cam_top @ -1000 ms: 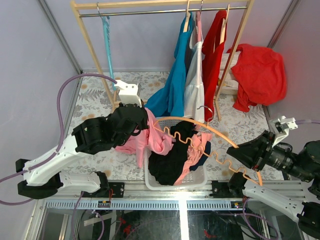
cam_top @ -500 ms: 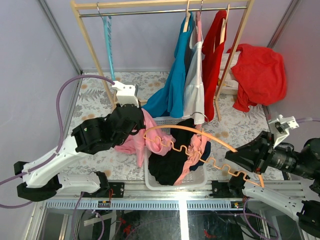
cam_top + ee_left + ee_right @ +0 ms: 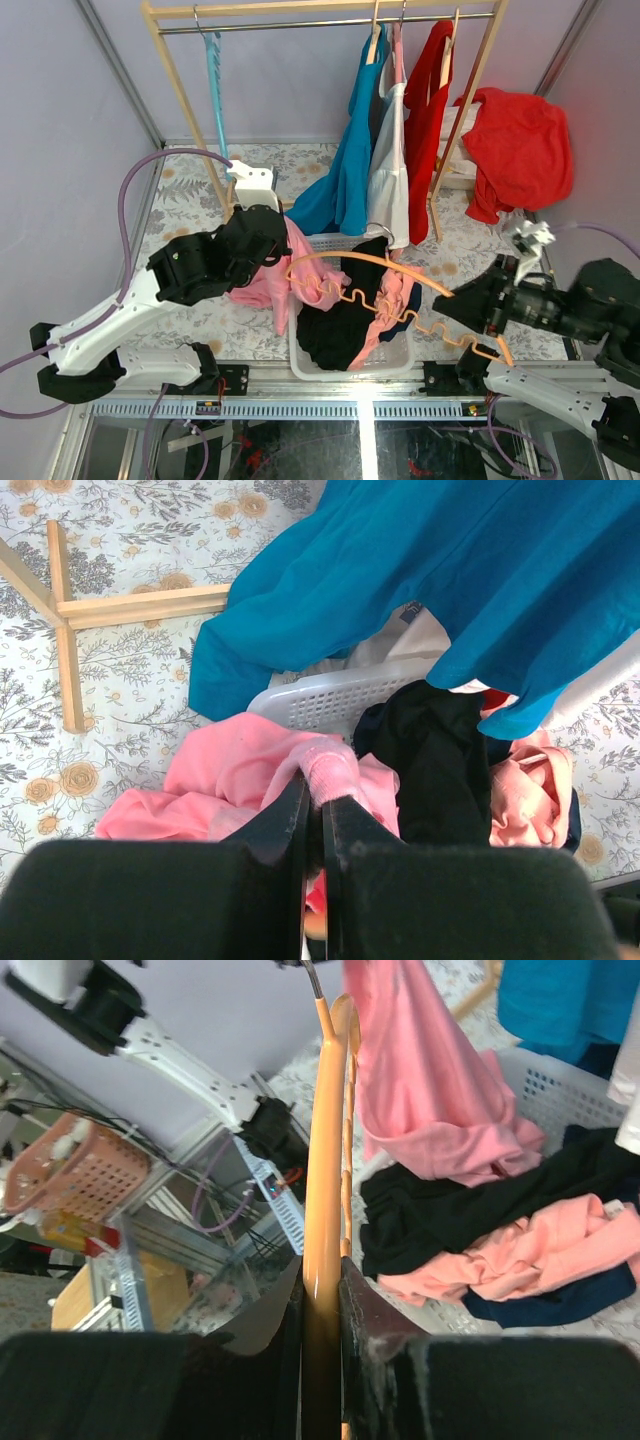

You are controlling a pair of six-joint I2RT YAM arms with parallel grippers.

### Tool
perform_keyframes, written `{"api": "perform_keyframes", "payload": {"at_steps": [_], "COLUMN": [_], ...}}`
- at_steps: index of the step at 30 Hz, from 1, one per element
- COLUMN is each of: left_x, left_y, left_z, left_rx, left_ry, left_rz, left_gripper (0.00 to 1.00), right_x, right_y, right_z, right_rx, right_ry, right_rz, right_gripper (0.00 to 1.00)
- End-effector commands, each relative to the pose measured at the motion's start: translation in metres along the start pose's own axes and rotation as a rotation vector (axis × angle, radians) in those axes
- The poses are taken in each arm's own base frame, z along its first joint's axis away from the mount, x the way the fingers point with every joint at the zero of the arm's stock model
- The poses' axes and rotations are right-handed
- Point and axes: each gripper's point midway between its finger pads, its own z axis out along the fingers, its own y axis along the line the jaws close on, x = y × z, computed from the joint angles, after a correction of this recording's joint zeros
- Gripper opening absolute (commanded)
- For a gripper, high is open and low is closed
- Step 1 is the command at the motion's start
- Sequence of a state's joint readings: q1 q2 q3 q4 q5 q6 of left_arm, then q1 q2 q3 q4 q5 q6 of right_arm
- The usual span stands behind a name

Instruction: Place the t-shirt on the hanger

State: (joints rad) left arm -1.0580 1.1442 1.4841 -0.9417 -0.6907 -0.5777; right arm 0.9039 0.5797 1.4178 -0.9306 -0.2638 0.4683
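The pink t-shirt point(image 3: 290, 275) hangs bunched from my left gripper point(image 3: 283, 238) over the basket's left rim. In the left wrist view the left gripper point(image 3: 315, 792) is shut on a fold of the t-shirt point(image 3: 235, 770). My right gripper point(image 3: 452, 303) is shut on the right shoulder of the orange hanger point(image 3: 400, 267), which arches over the basket with its left tip near the t-shirt. The right wrist view shows the right gripper point(image 3: 322, 1285) clamping the hanger point(image 3: 325, 1160), which points toward the t-shirt point(image 3: 420, 1080).
A white laundry basket point(image 3: 300, 365) between the arms holds a black garment point(image 3: 335, 335) and a salmon-pink one point(image 3: 385, 310). Behind it, a wooden rack point(image 3: 180, 90) carries a teal hanger point(image 3: 215, 75) and blue point(image 3: 345, 170), white and red shirts. A red garment point(image 3: 515, 145) drapes at right.
My right gripper has carried the hanger leftward and a bit farther back, bringing its left tip closer to the t-shirt. The left arm has hardly moved.
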Motion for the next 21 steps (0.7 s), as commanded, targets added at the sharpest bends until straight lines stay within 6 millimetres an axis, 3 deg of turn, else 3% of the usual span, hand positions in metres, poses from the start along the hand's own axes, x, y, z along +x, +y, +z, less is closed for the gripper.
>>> {"api": "perform_keyframes", "payload": {"at_steps": [1, 4, 11, 17, 21], "left_x": [-0.019, -0.019, -0.014, -0.007, -0.004], "left_y": [0.001, 0.003, -0.001, -0.006, -0.01], "left_z": [-0.008, -0.009, -0.008, -0.006, -0.004], "left_rx": [0.019, 0.016, 0.031, 0.051, 0.065], "left_ry": [-0.051, -0.049, -0.022, 0.005, 0.019], "left_rz": [-0.024, -0.019, 0.004, 0.025, 0.034], "left_gripper": [0.0, 0.0, 0.0, 0.0, 0.0], "right_x": [-0.015, -0.019, -0.031, -0.032, -0.031], "right_y": [-0.022, -0.036, -0.047, -0.049, -0.039], "right_z": [0.025, 0.018, -0.006, -0.001, 0.005], "right_rx": [0.102, 0.196, 0.301, 0.309, 0.236], "right_ry": [-0.021, -0.025, -0.061, -0.056, -0.054], "right_rz": [-0.032, -0.045, -0.08, -0.101, -0.11], "right_gripper": [0.0, 0.0, 0.0, 0.0, 0.0]}}
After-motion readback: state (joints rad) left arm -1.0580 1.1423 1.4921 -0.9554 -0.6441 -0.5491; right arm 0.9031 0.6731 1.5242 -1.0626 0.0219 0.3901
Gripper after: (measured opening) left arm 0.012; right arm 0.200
